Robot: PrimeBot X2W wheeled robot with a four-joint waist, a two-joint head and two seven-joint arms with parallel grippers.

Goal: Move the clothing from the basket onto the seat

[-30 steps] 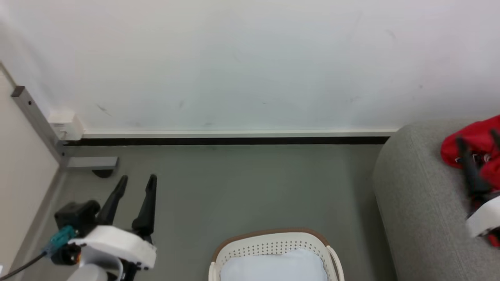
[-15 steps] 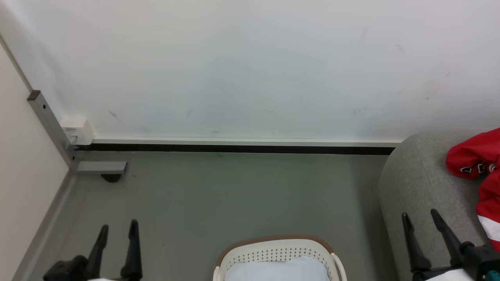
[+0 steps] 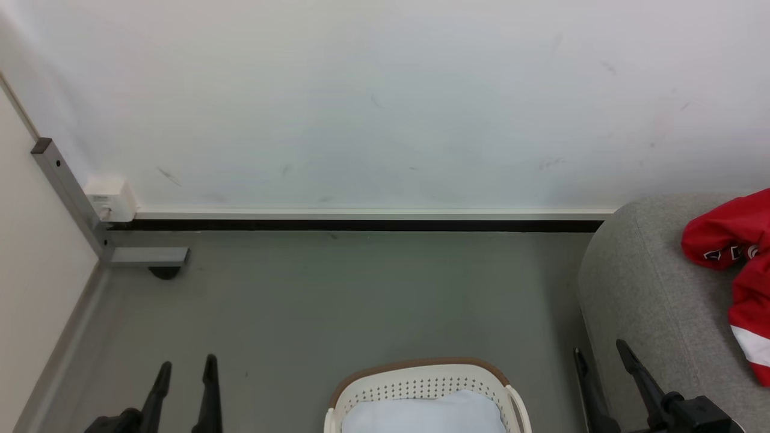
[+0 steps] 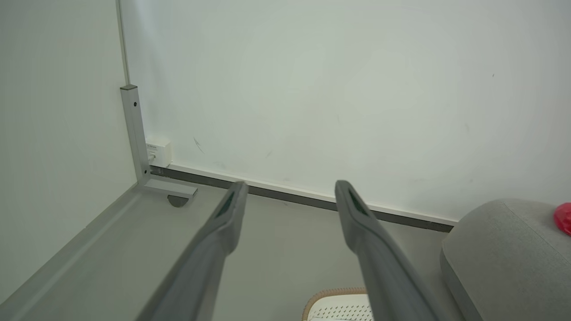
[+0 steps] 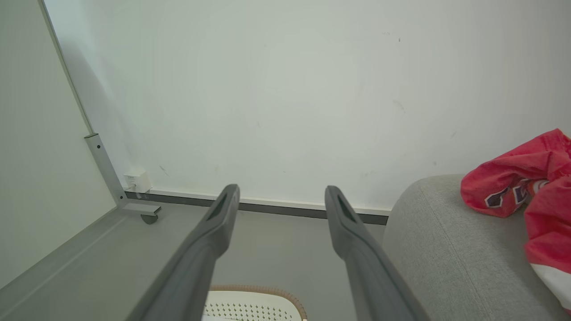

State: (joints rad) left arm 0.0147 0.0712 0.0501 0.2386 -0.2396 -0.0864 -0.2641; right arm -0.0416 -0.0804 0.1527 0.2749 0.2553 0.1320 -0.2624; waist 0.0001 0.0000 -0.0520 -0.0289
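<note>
Head view showed my left claw (image 3: 187, 361) and right claw (image 3: 598, 347) spread empty either side of the basket (image 3: 421, 368), likely because the clothing (image 3: 737, 252) already lay on the seat (image 3: 649, 288).

bright, even, diffuse light over white wall (image 3: 385, 102); shadows soft, faint. floor (image 3: 361, 300) below wall evenly lit. greyer shading at wall's left end, by corner (strongest in right wrist view). seat (image 3: 649, 300) at wall's right end, flank slightly darker than top. head view sharp throughout. wrist views wide-angle: post (image 5: 105, 169) at wall's left end leans outward; left gripper (image 4: 291, 185), right gripper (image 5: 281, 188) slightly soft up close, below wall.
</note>
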